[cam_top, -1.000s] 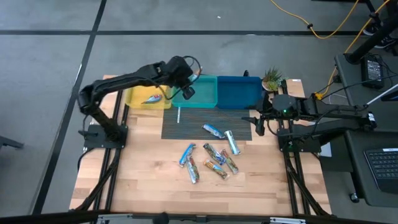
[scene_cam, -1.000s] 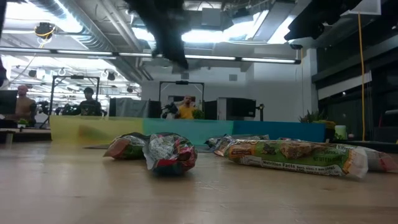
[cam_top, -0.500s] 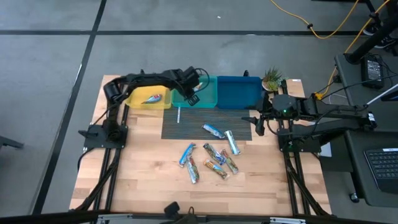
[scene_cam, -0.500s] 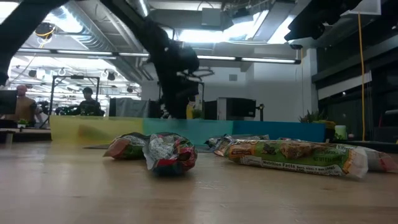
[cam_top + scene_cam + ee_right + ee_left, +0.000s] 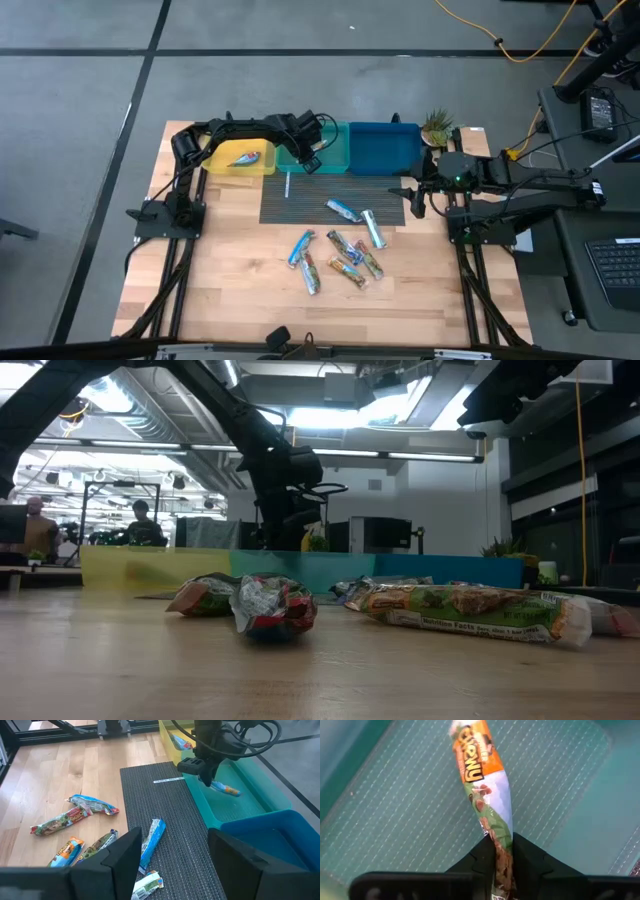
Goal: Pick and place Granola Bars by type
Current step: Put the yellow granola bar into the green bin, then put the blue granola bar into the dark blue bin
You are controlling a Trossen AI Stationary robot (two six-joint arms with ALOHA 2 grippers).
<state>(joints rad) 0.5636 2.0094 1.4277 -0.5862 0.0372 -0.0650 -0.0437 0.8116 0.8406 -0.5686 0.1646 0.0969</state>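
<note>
At the far left of the wooden tabletop (image 5: pixel 230 290) sits a yellow plastic bin (image 5: pixel 221 160), with 1 blue-wrapped bar (image 5: pixel 245 158) already in it. Next to it is the teal plastic bin (image 5: pixel 335 160), and the left gripper (image 5: pixel 503 851) hangs inside it, fingers (image 5: pixel 481 861) pinched narrow on one end of an orange, pale-blue and green wrapped granola bar (image 5: pixel 485 790). The bar dangles over the teal bin's ribbed floor; from the right wrist view (image 5: pixel 225 789) it looks low in the bin, though I cannot tell whether its free end touches the bottom.

To do this well, I would bring the bar down until it lies close to the floor, keep it clear of the bin walls, then part the fingers cleanly and lift straight up so the crinkly wrapper does not cling and ride back out.

Further right, a dark ribbed mat (image 5: pixel 330 197) lies in front of the bins with a thin white strip (image 5: pixel 286 186) on it. The remaining granola bars (image 5: pixel 340 258), about 7, lie scattered across the mat's edge and the bare wood. Then comes a deep blue plastic bin (image 5: pixel 385 148), and a small potted plant (image 5: pixel 437 126) beside it.

At the far right, the right gripper (image 5: pixel 170 862) waits at the mat's right end with its fingers held wide, holding nothing.
</note>
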